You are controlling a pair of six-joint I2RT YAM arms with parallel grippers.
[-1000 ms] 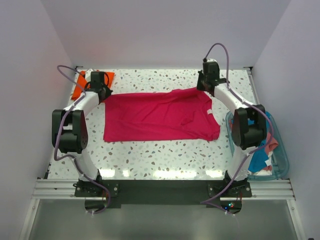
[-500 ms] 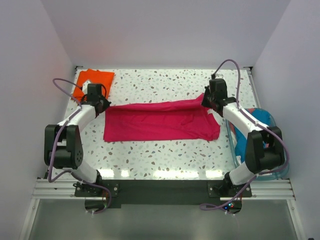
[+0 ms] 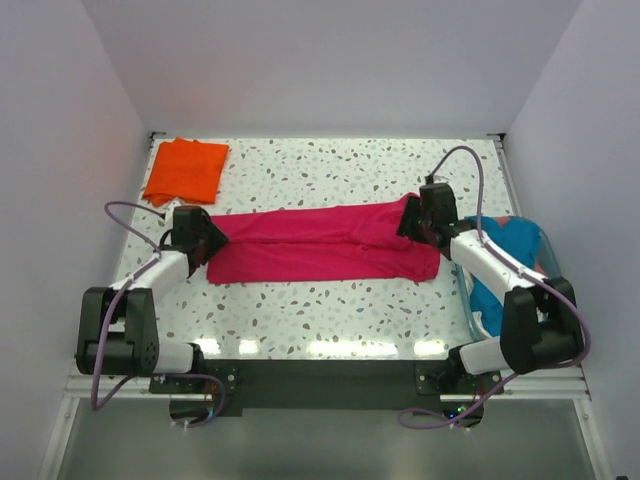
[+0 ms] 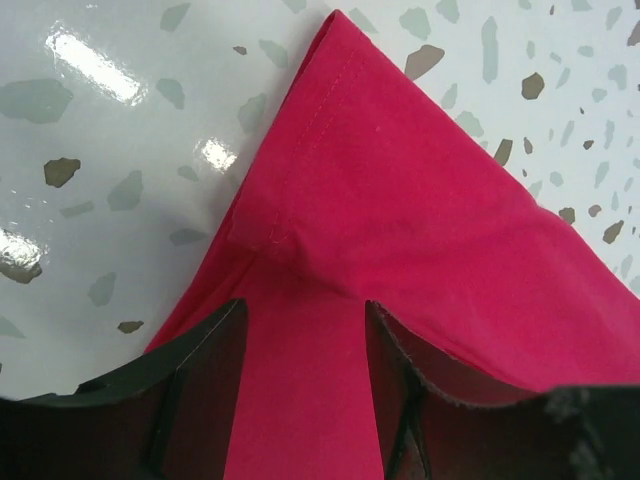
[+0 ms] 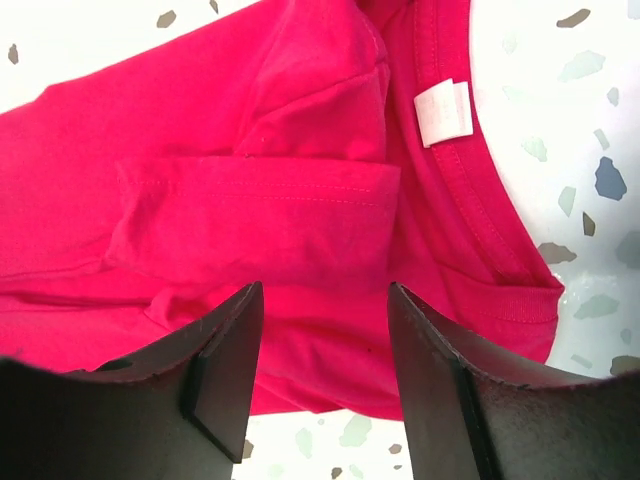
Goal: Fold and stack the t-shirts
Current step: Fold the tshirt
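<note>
A magenta-red t-shirt (image 3: pixel 320 245) lies across the middle of the table as a long band, its far edge folded in to about the middle. My left gripper (image 3: pixel 205 240) sits at its left end, open, and in the left wrist view the red cloth (image 4: pixel 420 230) lies flat under the left gripper (image 4: pixel 303 310). My right gripper (image 3: pixel 410 222) is at the collar end, also open. In the right wrist view the right gripper (image 5: pixel 325 295) hovers over a folded sleeve (image 5: pixel 260 215), with the white neck label (image 5: pixel 443 112) beyond. An orange t-shirt (image 3: pixel 187 170) lies folded at the back left.
A clear blue-rimmed tub (image 3: pixel 543 243) stands at the right table edge behind my right arm, with a teal-blue t-shirt (image 3: pixel 505 245) in it. White walls close in the table on three sides. Bare speckled tabletop (image 3: pixel 330 310) lies in front of the red shirt.
Both grippers drew the shirt's far edge toward the near side, folding it over into a narrower band. Both then opened and let go of the cloth.
</note>
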